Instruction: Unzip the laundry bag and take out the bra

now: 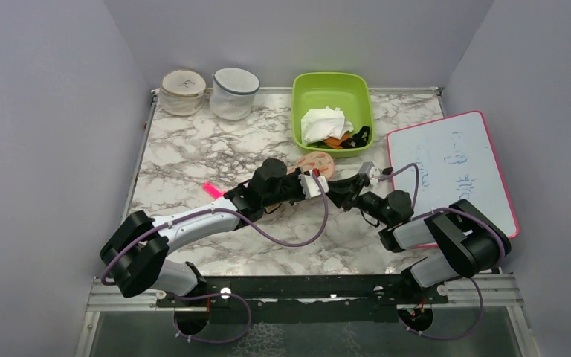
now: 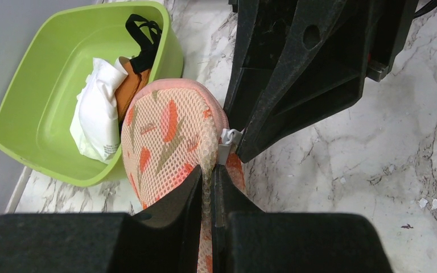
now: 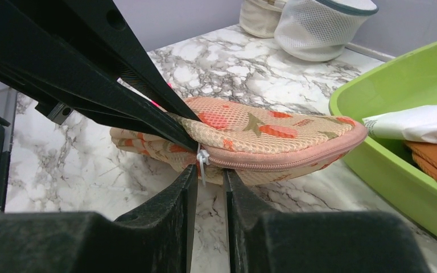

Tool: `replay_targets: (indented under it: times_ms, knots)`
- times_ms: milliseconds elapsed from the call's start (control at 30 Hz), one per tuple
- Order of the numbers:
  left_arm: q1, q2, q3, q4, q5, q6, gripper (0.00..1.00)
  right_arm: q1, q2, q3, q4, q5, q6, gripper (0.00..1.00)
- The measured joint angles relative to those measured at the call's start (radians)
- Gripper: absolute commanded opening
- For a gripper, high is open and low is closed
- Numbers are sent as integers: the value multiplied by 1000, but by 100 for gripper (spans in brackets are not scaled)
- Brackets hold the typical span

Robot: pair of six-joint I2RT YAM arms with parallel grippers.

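Observation:
The peach mesh laundry bag [image 1: 318,163] is held up above the marble just in front of the green bin. Its pink zip runs closed along the edge [image 3: 284,162]. My left gripper [image 2: 206,169] is shut on the bag's mesh edge [image 2: 168,136]. My right gripper [image 3: 210,170] is open by a narrow gap, its tips right at the white zip pull [image 3: 203,159], which hangs beside the left fingertip. The two grippers meet at the bag in the top view, left [image 1: 308,184] and right [image 1: 346,186]. The red bra is hidden.
A green bin [image 1: 312,93] behind the bag holds a white cloth [image 1: 323,123] and a small black-and-orange garment. Two round mesh tubs [image 1: 234,93] stand at the back left. A pink-framed whiteboard [image 1: 450,167] lies on the right. A small pink item [image 1: 212,190] lies left of the arms.

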Motion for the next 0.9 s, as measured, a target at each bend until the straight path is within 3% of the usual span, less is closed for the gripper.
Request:
replay_targets:
  times_ms: [167,600,900]
  knots:
    - [0,3,0,-3,0,-1,0,0,-1,-10,3,0,8,23]
    - [0,3,0,-4,1,-1,0,0,-17,-63,8,-2,11,39]
    - [0,3,0,-8,14,-1,0,0,6,-62,11,-2,3,41]
